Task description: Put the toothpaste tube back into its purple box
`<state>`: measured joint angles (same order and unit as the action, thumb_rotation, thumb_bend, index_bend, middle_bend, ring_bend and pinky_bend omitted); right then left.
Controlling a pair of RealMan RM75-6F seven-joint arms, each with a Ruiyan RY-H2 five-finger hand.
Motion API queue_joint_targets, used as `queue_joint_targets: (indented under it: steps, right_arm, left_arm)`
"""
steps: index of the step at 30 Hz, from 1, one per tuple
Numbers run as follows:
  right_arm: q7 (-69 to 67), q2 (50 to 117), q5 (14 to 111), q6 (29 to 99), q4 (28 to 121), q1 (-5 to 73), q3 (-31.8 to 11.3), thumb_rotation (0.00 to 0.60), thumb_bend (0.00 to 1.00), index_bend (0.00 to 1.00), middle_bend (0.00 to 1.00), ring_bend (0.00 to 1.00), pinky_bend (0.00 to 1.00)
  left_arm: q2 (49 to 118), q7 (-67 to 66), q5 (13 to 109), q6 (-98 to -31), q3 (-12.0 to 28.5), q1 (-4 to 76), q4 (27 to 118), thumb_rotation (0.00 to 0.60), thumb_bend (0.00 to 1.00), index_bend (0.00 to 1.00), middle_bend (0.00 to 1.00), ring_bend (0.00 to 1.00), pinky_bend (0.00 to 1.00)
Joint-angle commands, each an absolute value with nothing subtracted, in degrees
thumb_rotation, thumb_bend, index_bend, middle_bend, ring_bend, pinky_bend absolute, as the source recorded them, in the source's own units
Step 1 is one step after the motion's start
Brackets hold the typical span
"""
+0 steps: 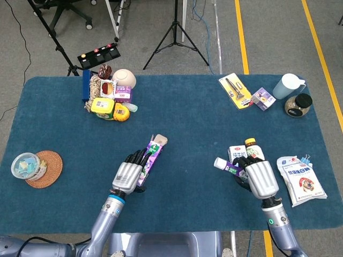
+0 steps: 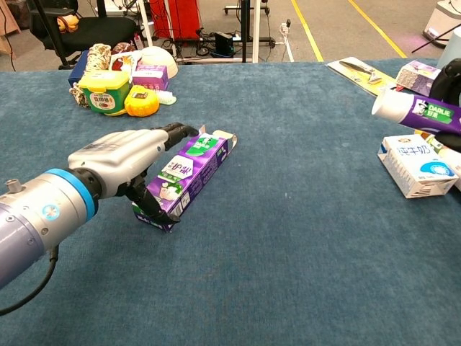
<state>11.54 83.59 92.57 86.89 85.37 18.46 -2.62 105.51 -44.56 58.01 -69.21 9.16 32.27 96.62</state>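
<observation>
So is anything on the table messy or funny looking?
Nothing is spilled or broken. The purple box lies flat and slanted on the table with its end flaps open, the left robot hand on it. The toothpaste tube is out of it, held up by the right robot hand.

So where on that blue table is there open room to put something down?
Bare cloth lies between the purple box and the toothpaste tube, and across the middle back. It is crowded at the back left pile, the right side around the milk carton, and the coaster corner.
</observation>
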Motion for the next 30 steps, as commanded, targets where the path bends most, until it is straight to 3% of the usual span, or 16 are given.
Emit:
queue_joint_targets:
  steps: [1, 21, 30]
  right_arm:
    - [11.2, 83.4, 92.7, 86.8, 85.5, 18.3, -2.8, 0.6, 0.63, 0.56, 0.62, 0.59, 0.7]
    - [10.9, 83.5, 93.1, 85.2, 86.1, 17.9, -3.3, 0.6, 0.63, 0.56, 0.62, 0.59, 0.7]
    - [11.8, 83.9, 93.4, 84.9, 86.2, 17.7, -3.5, 0.6, 0.63, 0.56, 0.62, 0.59, 0.7]
  left_arm:
    - [106.4, -44.9, 58.0, -70.2, 9.0, 32.6, 94.6, 0.6, 0.06, 0.0, 0.0, 0.0, 0.13]
    - [101.4, -34.0, 56.4, -66.0, 13.8, 34.0, 82.6, 0.6, 0.07, 0.0, 0.0, 0.0, 0.14]
    - [101.6, -36.2, 53.4, -62.9, 16.0, 37.7, 77.5, 0.6, 0.07, 0.0, 0.0, 0.0, 0.14]
